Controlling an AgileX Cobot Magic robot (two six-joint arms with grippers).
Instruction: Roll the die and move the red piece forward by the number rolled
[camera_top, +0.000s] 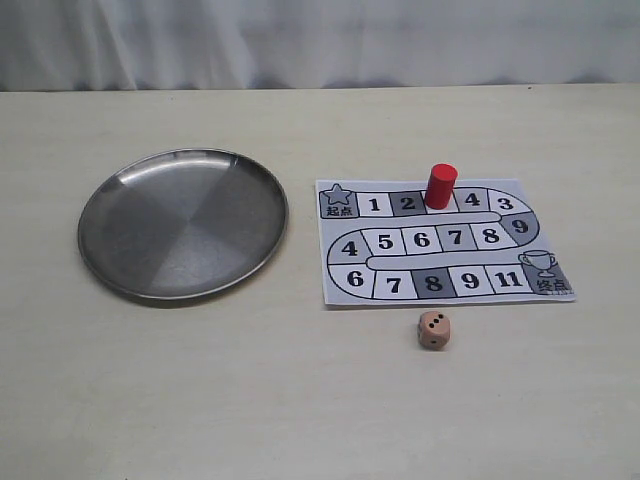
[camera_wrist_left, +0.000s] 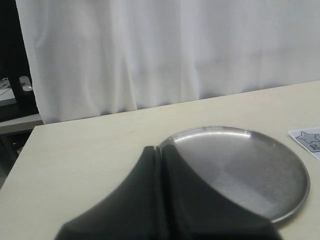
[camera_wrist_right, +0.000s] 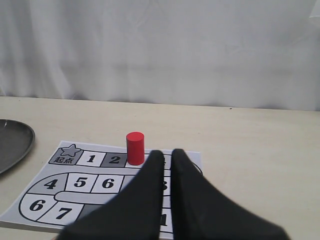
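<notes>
The pinkish-tan die (camera_top: 433, 330) lies on the table just in front of the paper game board (camera_top: 335, 235), two dark pips on its near side. The red piece (camera_top: 440, 185) stands upright on the board's top row between squares 2 and 4. Neither gripper shows in the exterior view. In the right wrist view my right gripper (camera_wrist_right: 168, 152) only seems to hang over the board (camera_wrist_right: 80, 182), a little to the side of the red piece (camera_wrist_right: 135, 148), its fingers nearly together with nothing between them. My left gripper (camera_wrist_left: 159, 148) is shut and empty, well above the table.
The round steel plate (camera_top: 180, 225) lies left of the board and holds nothing. Its edge (camera_wrist_right: 12, 142) shows in the right wrist view, and a board corner (camera_wrist_left: 307, 140) in the left wrist view. A white curtain hangs behind the table's far edge.
</notes>
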